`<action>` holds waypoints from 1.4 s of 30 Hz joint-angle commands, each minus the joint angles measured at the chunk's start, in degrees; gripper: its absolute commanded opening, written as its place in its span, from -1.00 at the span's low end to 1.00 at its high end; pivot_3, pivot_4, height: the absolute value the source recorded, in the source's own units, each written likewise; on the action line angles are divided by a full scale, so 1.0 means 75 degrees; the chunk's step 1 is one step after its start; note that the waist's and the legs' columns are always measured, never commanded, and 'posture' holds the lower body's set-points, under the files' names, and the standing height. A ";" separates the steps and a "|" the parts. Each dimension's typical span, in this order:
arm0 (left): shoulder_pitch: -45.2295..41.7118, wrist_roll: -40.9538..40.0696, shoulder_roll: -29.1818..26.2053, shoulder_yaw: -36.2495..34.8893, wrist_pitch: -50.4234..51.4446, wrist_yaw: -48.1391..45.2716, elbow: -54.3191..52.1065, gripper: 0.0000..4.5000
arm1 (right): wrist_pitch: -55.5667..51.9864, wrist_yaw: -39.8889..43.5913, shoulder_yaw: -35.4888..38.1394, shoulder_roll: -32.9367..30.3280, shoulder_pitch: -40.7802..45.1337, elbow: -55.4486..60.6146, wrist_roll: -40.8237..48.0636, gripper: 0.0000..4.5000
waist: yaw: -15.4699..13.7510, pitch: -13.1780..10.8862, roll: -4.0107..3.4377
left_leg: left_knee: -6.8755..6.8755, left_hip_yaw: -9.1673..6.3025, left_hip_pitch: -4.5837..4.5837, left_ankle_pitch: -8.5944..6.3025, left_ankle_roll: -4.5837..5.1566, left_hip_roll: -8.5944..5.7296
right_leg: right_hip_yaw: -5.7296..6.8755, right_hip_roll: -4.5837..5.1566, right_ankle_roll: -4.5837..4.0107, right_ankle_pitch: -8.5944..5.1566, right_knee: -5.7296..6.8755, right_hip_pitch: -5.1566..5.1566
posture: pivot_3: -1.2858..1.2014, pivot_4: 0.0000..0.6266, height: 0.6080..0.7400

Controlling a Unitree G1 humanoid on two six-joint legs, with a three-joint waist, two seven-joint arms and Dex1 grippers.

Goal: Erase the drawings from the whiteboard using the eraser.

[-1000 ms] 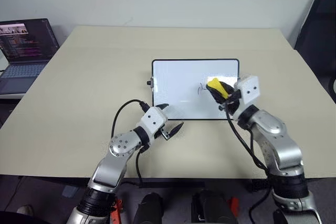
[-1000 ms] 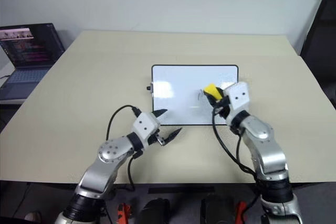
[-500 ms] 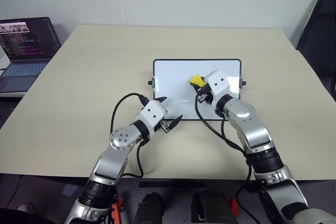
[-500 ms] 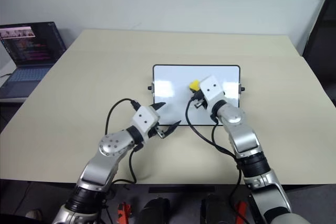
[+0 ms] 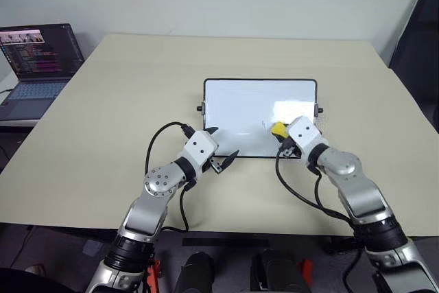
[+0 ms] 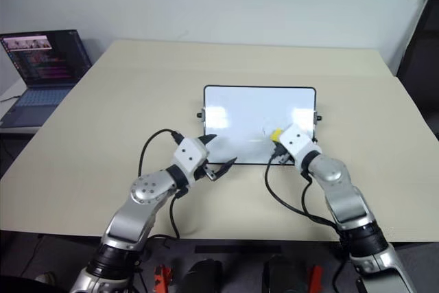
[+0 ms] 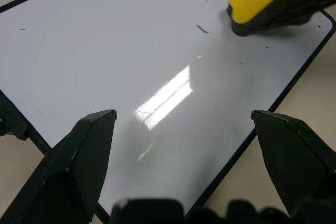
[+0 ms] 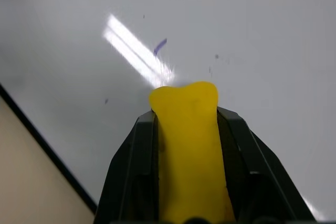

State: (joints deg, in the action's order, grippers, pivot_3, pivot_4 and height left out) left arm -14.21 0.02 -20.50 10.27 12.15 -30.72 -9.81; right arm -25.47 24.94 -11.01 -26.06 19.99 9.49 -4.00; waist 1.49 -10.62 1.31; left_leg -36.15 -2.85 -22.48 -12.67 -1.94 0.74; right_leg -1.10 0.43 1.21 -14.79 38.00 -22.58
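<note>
Yellow block eraser (image 8: 188, 150) clamped in right pincer (image 5: 280, 132), low over glossy white black-framed whiteboard (image 5: 240, 104) on beige surface (image 5: 103, 114). Mostly wiped; one short purple stroke (image 8: 159, 46), specks remain. Left pincer (image 5: 223, 149) spread, empty.
</note>
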 commanded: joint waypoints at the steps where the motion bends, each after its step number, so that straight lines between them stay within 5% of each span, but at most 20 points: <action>1: -0.0131 -0.0077 0.0014 -0.0069 -0.0072 -0.0016 -0.0217 1.00 | -0.0331 -0.0181 0.0329 0.0235 0.0088 -0.0200 0.0115 -0.48 | 0.0004 0.0000 0.0000 | 0.0000 0.0000 0.0010 0.0000 0.0000 0.0000 | 0.0000 0.0000 0.0000 0.0000 -0.0002 0.0011 | 0.03 -0.52 1.00; 9: -0.0237 -0.0091 0.0035 -0.0048 -0.0105 -0.0061 -0.0119 1.00 | 0.0983 -0.0407 0.0265 0.1343 0.1180 -0.0679 0.0283 -0.48 | 0.0049 -0.0003 -0.0003 | 0.0013 0.0000 0.0027 0.0000 0.0000 0.0005 | 0.0004 -0.0006 -0.0004 -0.0003 -0.0006 0.0022 | 0.03 -0.52 1.00; 14: -0.0197 -0.0090 -0.0003 -0.0101 -0.0106 -0.0047 -0.0146 1.00 | 0.1519 -0.0252 0.0014 0.1730 0.1557 -0.1061 0.0190 -0.48 | 0.0021 -0.0003 -0.0003 | 0.0015 0.0002 -0.0074 -0.0001 -0.0001 0.0004 | 0.0002 -0.0004 -0.0009 -0.0001 0.0008 -0.0087 | 0.03 -0.52 1.00; 22: -0.0051 -0.0079 -0.0018 -0.0141 -0.0005 0.0048 -0.0323 1.00 | 0.0491 0.0022 -0.0476 0.0846 0.1264 -0.1660 -0.0705 -0.48 | -0.0010 -0.0001 -0.0001 | 0.0012 0.0003 -0.0061 -0.0001 -0.0002 -0.0001 | 0.0005 0.0018 -0.0005 0.0000 0.0007 -0.0069 | 0.03 -0.52 1.00; 35: -0.0223 -0.0078 0.0116 -0.0037 -0.0033 -0.0034 -0.0153 1.00 | 0.0221 0.0008 0.0385 -0.0341 0.0064 -0.0999 -0.0589 -0.48 | -0.0066 0.0005 0.0008 | 0.0001 -0.0007 0.0035 0.0006 0.0008 -0.0002 | 0.0015 0.0045 -0.0024 -0.0021 -0.0013 0.0048 | 0.03 -0.52 1.00; 42: -0.0361 -0.0153 0.0258 0.0052 -0.0159 -0.0141 -0.0015 1.00 | 0.0686 -0.0064 0.1356 0.0416 -0.0255 0.0363 0.0681 -0.48 | -0.0062 0.0001 0.0004 | 0.0003 -0.0003 0.0024 0.0007 0.0009 -0.0004 | 0.0014 0.0049 0.0019 0.0001 -0.0014 0.0038 | 0.03 -0.52 1.00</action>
State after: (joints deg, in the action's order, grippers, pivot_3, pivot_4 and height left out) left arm -15.61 -0.12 -18.91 10.01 12.16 -31.30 -8.94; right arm -20.73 24.69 -3.31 -23.27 17.57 8.19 -1.40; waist 1.03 -10.61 1.34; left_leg -36.11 -2.88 -22.40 -12.62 -1.87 0.71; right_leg -0.99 0.79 1.37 -14.79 37.89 -22.38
